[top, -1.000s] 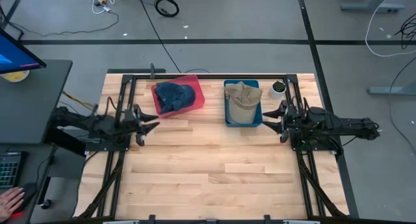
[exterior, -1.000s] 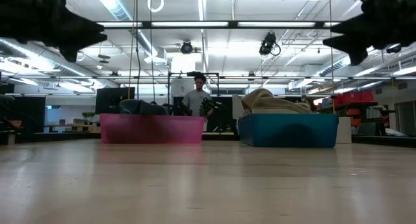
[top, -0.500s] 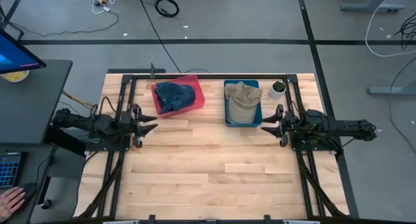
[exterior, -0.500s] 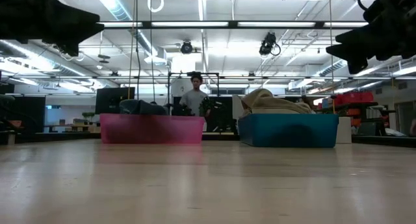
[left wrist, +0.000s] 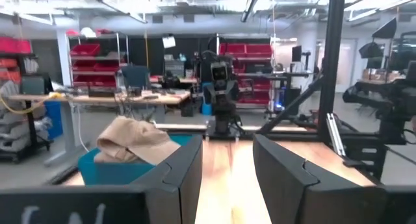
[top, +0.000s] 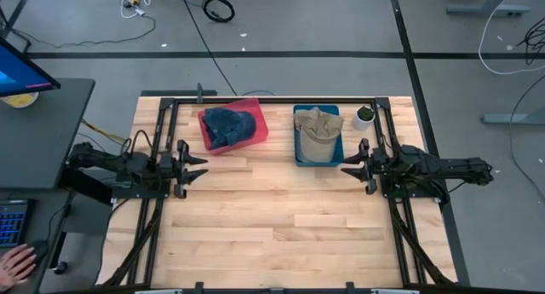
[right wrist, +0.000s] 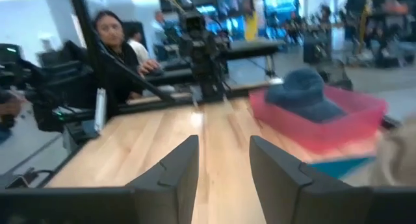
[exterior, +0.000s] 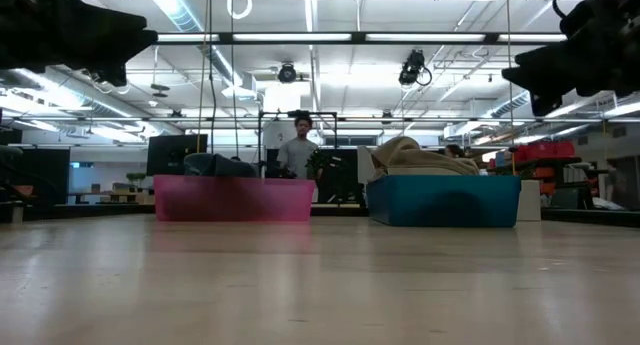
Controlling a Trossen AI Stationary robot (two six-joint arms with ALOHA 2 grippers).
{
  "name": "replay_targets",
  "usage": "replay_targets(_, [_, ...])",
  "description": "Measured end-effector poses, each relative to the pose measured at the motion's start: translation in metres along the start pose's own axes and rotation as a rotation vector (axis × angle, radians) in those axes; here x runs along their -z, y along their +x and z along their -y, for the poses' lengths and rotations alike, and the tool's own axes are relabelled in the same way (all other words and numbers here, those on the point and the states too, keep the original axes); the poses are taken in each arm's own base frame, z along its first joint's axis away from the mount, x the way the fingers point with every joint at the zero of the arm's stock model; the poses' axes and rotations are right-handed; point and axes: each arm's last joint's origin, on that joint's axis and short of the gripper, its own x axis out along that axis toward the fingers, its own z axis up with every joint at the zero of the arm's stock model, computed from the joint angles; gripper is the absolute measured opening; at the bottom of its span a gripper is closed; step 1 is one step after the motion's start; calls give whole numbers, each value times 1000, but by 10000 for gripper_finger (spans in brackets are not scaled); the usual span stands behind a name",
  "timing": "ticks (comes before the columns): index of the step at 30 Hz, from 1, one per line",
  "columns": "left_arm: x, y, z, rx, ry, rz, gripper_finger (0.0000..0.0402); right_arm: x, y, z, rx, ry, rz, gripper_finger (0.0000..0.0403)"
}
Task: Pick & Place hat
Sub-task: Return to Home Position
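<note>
A tan hat lies in the blue bin at the table's far side, right of centre; the left wrist view shows the tan hat above the bin's rim. A dark blue hat lies in the red bin, also seen as the dark blue hat in the right wrist view. My left gripper hovers open at the table's left side, pointing right. My right gripper hovers open at the right side, pointing left, just near of the blue bin.
A small white cup with a dark top stands at the far right corner. Black frame rails run along the table's far and side edges. A broad stretch of bare wood lies between and near of the arms. A person's hand is off-table left.
My right gripper has moved a little toward the near edge, away from the blue bin's right side. My left gripper has drawn slightly toward the near edge. The hats and bins have stayed put.
</note>
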Motion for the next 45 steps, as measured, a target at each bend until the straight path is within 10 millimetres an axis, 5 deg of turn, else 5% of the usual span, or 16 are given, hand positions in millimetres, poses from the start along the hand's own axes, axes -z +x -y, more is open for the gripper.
replay_targets(12, [13,0,1,12,-29,-135,140,3,2,0,-19,-1,27,139])
replay_targets(45, [13,0,1,8,-27,-132,140,3,2,0,-19,38,27,139])
